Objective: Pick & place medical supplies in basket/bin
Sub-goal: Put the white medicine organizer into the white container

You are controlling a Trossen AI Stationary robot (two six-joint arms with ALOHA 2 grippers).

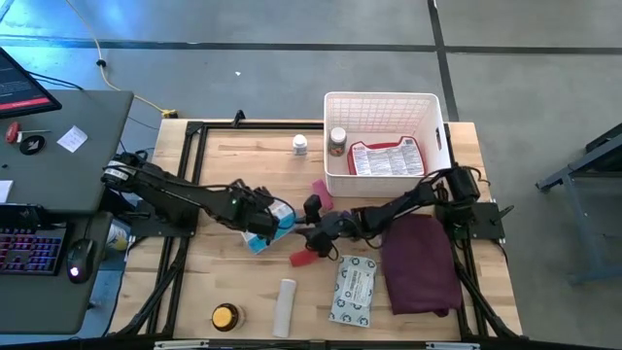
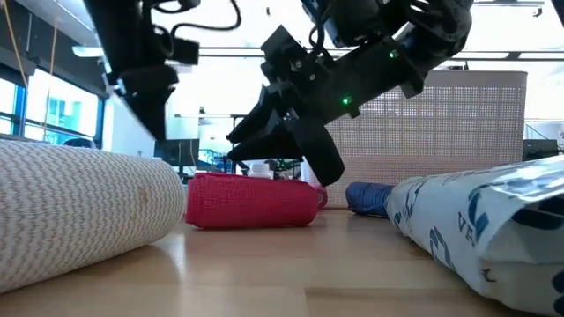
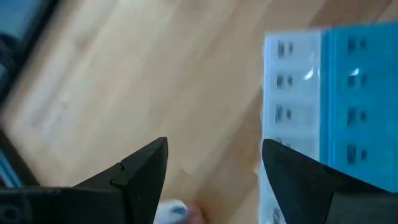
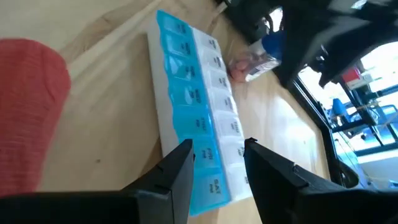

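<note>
A blue-and-white pill strip [image 1: 275, 222] lies at the table's middle, between my two grippers. My right gripper [image 4: 216, 155] comes in from the right and is shut on the strip's near end. My left gripper [image 3: 214, 162] hangs open just left of the strip [image 3: 329, 81], with bare wood between its fingers. The white basket [image 1: 384, 97] stands at the far right, holding a red-and-white packet [image 1: 387, 158] and a small bottle [image 1: 337, 141]. A red roll [image 1: 303, 257] lies on the table just in front of my right gripper [image 1: 313, 233]. My right gripper pinches the pill strip's two long sides near the end nearest it [image 4: 211, 177], between its two fingers. The fingers slant down from the table's right and lie along the strip. Whether the strip is clear of the table, I cannot tell.
On the table lie a pink tube [image 1: 323, 194], a white bottle [image 1: 299, 146], a white roll [image 1: 285, 306], an orange-lidded tin [image 1: 225, 316] and a grey-white packet [image 1: 355, 290]. A maroon cloth [image 1: 420, 262] lies under the right arm. A desk with a keyboard stands left of the table.
</note>
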